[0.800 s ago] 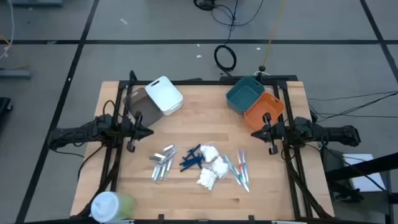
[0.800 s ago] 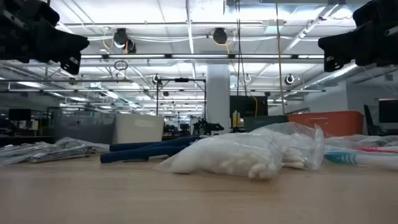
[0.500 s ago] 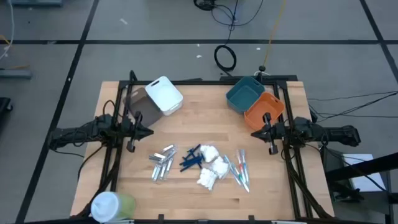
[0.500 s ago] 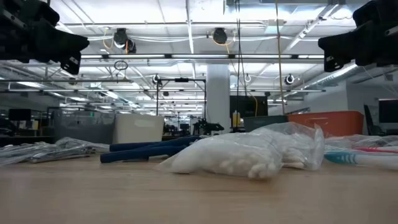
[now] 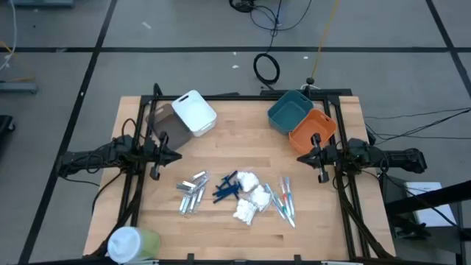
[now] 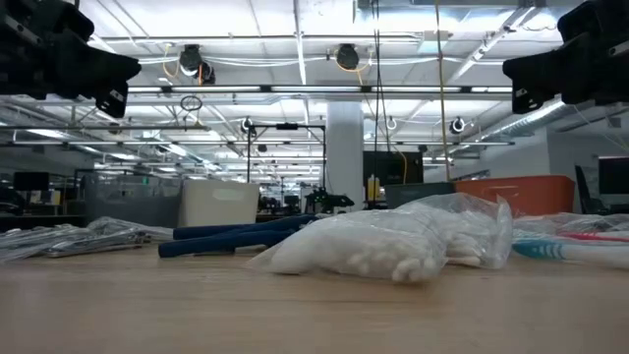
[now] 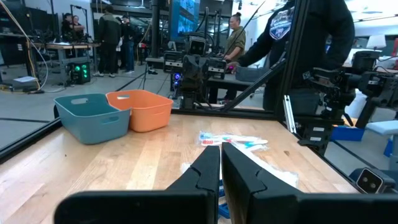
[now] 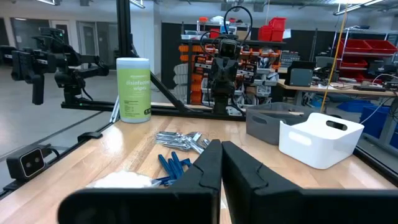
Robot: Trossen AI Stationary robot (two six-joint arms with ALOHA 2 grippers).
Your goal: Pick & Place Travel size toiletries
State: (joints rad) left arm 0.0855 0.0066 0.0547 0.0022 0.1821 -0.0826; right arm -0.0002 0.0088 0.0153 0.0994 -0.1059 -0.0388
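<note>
The toiletries lie in loose piles on the wooden table (image 5: 243,140), near its front middle: small silver tubes (image 5: 193,193), dark blue sticks (image 5: 226,188), white crinkly packets (image 5: 250,197) and thin clear sticks with teal and pinkish-red tips (image 5: 282,199). My left gripper (image 5: 175,157) hovers shut and empty over the table's left side. My right gripper (image 5: 302,158) hovers shut and empty over the right side. In the low view the packets (image 6: 393,241) and blue sticks (image 6: 236,236) rest flat on the table.
A white bin (image 5: 194,112) and a grey bin (image 5: 162,121) stand at the far left, a teal bin (image 5: 289,110) and an orange bin (image 5: 313,129) at the far right. A white-lidded green canister stands at the near left corner. People stand beyond the table.
</note>
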